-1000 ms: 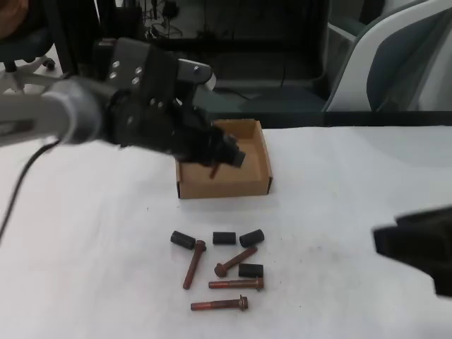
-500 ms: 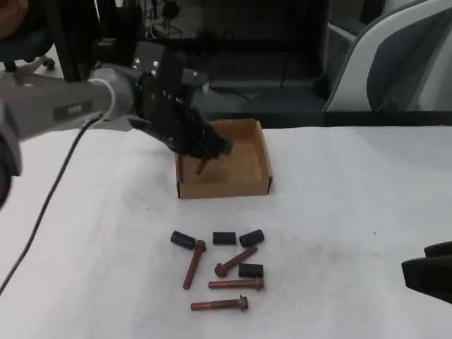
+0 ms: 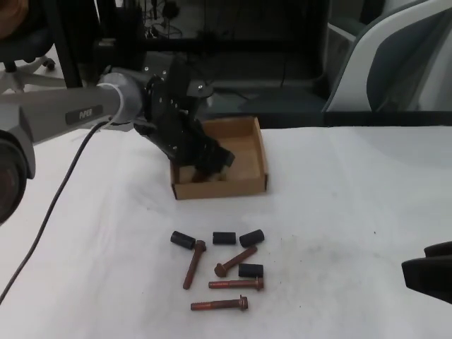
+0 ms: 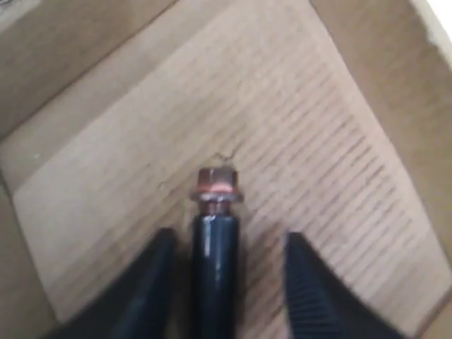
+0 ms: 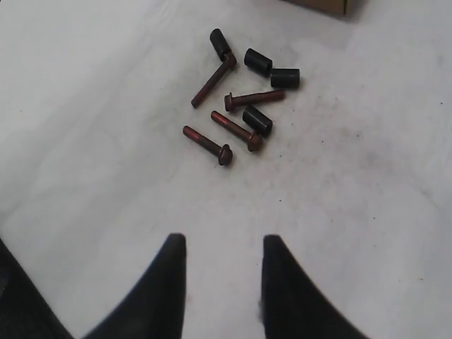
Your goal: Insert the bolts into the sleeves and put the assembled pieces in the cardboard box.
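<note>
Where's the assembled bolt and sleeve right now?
In the left wrist view, the assembled piece sits inside the cardboard box, over its floor, between the open fingers of the left end effector, neither touching it.

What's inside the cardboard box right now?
One sleeve with a bolt head poking out lies on the cardboard box floor, inside the open left claw. The bolt's shank is hidden in the sleeve; from the high view the claw covers the box's left side.
</note>
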{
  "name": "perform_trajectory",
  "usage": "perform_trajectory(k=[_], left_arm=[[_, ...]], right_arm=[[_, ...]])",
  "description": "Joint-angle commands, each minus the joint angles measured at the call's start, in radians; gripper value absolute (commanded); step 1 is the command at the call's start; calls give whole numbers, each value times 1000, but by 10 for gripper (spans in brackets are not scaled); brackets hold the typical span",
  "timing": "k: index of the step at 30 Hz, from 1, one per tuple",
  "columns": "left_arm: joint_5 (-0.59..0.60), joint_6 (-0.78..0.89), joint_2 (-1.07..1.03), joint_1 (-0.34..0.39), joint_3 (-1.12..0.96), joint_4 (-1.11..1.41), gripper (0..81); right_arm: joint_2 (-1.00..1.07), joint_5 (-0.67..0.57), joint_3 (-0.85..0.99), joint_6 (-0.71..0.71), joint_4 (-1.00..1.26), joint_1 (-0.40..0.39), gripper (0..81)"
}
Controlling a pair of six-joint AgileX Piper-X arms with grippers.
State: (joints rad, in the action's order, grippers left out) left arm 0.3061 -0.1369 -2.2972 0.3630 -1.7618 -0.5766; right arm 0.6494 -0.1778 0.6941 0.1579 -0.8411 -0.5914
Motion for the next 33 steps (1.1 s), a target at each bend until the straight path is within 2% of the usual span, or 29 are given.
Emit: perform_trajectory(k=[1, 11, 22, 28, 33], left_arm=[[-30, 26, 5, -4, 0, -25, 700], [-21, 40, 103, -4, -2, -25, 664], [136, 66, 242, 3, 0, -92, 658], [195, 34, 366, 11, 7, -246, 489], [192, 9, 501, 12, 118, -280, 473]], right_arm=[[-7, 7, 7, 0, -1, 4, 365], [-7, 7, 7, 0, -1, 4, 365], [-7, 42, 7, 0, 8, 4, 365], [-7, 66, 7, 0, 35, 4, 365], [-18, 147, 7, 10, 38, 4, 365]])
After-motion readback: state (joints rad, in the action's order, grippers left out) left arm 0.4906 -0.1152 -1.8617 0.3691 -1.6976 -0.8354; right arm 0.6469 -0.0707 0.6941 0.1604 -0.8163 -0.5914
